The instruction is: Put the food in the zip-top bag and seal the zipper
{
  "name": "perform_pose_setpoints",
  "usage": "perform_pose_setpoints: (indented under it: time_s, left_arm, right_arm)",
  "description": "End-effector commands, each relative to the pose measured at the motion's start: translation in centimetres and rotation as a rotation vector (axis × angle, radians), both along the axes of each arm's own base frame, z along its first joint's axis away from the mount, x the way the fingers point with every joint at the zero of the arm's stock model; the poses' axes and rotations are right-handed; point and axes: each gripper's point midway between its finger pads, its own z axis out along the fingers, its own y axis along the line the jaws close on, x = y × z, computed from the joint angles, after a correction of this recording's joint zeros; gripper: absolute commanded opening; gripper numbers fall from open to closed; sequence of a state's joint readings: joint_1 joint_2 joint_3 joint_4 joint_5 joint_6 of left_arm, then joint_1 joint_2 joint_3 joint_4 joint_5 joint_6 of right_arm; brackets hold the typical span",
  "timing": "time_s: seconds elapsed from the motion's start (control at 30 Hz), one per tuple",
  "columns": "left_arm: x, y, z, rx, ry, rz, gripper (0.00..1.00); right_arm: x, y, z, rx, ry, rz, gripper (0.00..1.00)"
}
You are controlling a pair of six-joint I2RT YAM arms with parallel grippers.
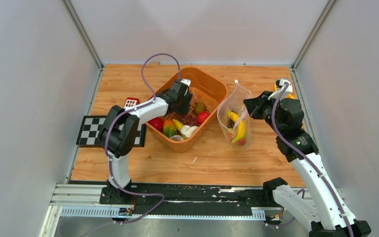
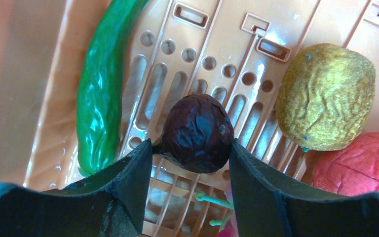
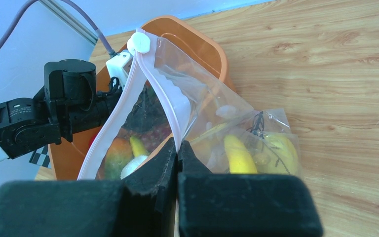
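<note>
In the left wrist view my left gripper (image 2: 191, 148) reaches into the orange basket (image 2: 202, 44), and its two fingers touch either side of a dark brown wrinkled nut (image 2: 197, 133) lying on the slotted floor. Beside it are a green pepper (image 2: 101, 98), a kiwi (image 2: 325, 96) and a red fruit (image 2: 360, 165). My right gripper (image 3: 177, 148) is shut on the zip-top bag's (image 3: 256, 143) pinkish zipper (image 3: 163, 98), holding the mouth up and open. A banana (image 3: 237, 155) and other food lie inside. From above, the bag (image 1: 234, 118) stands right of the basket (image 1: 217, 86).
More toy food (image 1: 177, 126) fills the basket's near end. A checkerboard card (image 1: 91, 129) and a small red and white object (image 1: 131, 102) lie at the table's left. Grey walls close in on three sides. A white slider (image 3: 139, 43) sits at the zipper's far end.
</note>
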State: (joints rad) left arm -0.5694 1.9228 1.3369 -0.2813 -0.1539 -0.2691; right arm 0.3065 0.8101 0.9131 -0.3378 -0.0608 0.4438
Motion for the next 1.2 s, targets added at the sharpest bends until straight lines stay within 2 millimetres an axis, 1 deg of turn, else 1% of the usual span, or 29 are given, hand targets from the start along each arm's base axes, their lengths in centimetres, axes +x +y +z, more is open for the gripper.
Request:
perform_pose_setpoints:
  time_s: [0.0,0.07,0.2,0.33,0.63,0.7,0.83,0.93,1.0,1.17]
  left_arm:
    - [0.8,-0.8,1.3,-0.027,-0.032,-0.016,0.58]
    - [0.8,-0.9,2.0,-0.038,-0.045,-0.019,0.52]
    - [0.5,-1.0,3.6,-0.068,-0.073,-0.038,0.45]
    - [-0.2,-1.7,6.3,-0.14,-0.122,-0.071,0.43]
    - [-1.8,-2.0,12.3,-0.25,-0.208,-0.112,0.41]
    - [-2.5,-2.5,13.9,-0.297,-0.226,-0.143,0.41]
    - [-3.5,-2.6,17.1,-0.368,-0.279,-0.166,0.41]
    - [-4.5,-2.6,20.0,-0.423,-0.329,-0.193,0.41]
    - [-5.4,-2.6,22.3,-0.469,-0.371,-0.209,0.4]
    - [-7.8,-3.3,27.2,-0.602,-0.462,-0.291,0.4]
  right_arm:
    - [0.1,0.2,1.8,0.013,-0.062,0.005,0.0]
    - [0.1,0.2,2.0,0.013,-0.067,0.004,0.0]
    - [0.2,0.1,1.9,0.012,-0.065,0.003,0.0]
    - [0.2,0.1,1.8,0.012,-0.064,0.002,0.0]
    - [0.3,0.3,1.8,0.022,-0.061,0.008,0.0]
    - [0.3,0.3,1.8,0.022,-0.062,0.008,0.0]
    - [0.4,0.4,1.8,0.023,-0.059,0.012,0.0]
    - [0.5,0.6,1.6,0.027,-0.053,0.018,0.0]
    - [0.5,0.7,1.6,0.029,-0.053,0.021,0.0]
    - [0.6,0.8,1.6,0.033,-0.051,0.025,0.0]
